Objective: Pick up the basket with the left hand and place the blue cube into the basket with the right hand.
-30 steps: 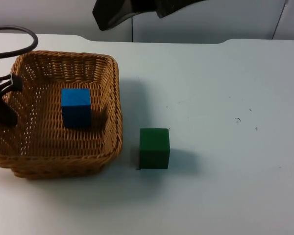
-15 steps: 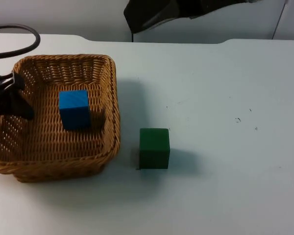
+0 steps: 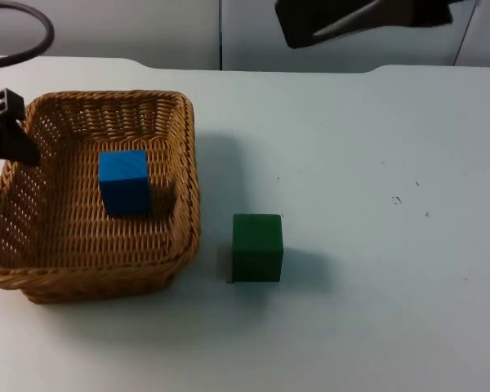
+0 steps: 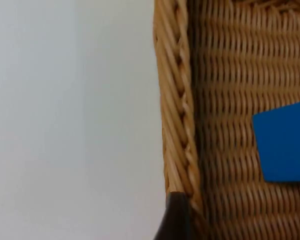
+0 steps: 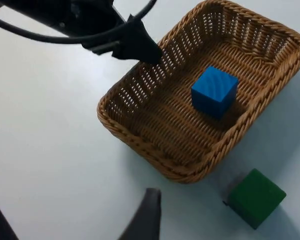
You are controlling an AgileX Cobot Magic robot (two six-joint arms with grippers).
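blue cube [image 3: 125, 180]: sits inside basket [image 3: 33, 273]
basket: flat on worktop [image 3: 376, 163]
left gripper [image 3: 12, 143]: at basket's left rim, grip can't tell
right gripper [image 5: 145, 220]: raised above worktop, grip can't tell

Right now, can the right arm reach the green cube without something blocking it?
Probably yes. The green cube stands alone on the white table, apart from the basket. Nothing lies over it, and the right gripper hangs above open table nearby.
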